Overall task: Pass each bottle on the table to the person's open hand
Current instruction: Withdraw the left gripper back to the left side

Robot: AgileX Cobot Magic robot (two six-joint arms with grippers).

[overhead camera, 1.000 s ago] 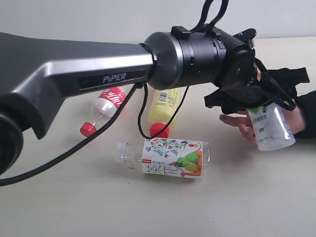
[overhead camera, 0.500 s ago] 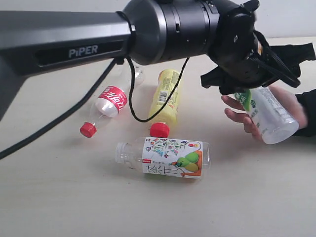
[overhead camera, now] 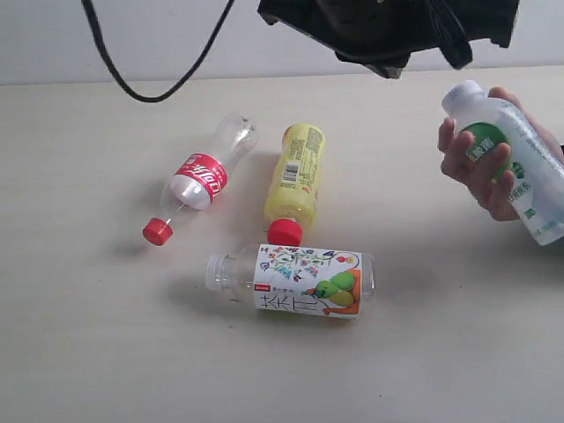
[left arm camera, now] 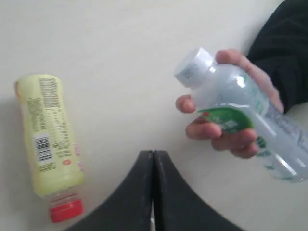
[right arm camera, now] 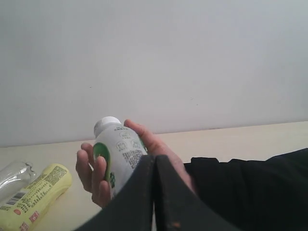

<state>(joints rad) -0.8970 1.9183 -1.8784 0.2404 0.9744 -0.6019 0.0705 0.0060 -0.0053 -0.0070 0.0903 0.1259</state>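
Exterior view, green-white bottle (overhead camera: 520,172) in the person's hand (overhead camera: 476,163) above the surface (overhead camera: 441,352), long axis slanted, cap up and toward the yellow bottle (overhead camera: 295,172), left wrist view, left jaws clenched empty, bottle apart from them, right wrist view, right jaws clenched empty, bottle just beyond them

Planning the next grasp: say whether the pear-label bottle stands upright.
No, the pear-label bottle lies on its side on the table.

1. Behind where I work stands a plain, pale grey-white wall (overhead camera: 35,40), evenly lit.
2. Beneath me spreads the table (overhead camera: 97,361), a pale beige wood-grain top that runs back to the foot of the wall.
3. The light is soft, and shadows on the tabletop are faint.
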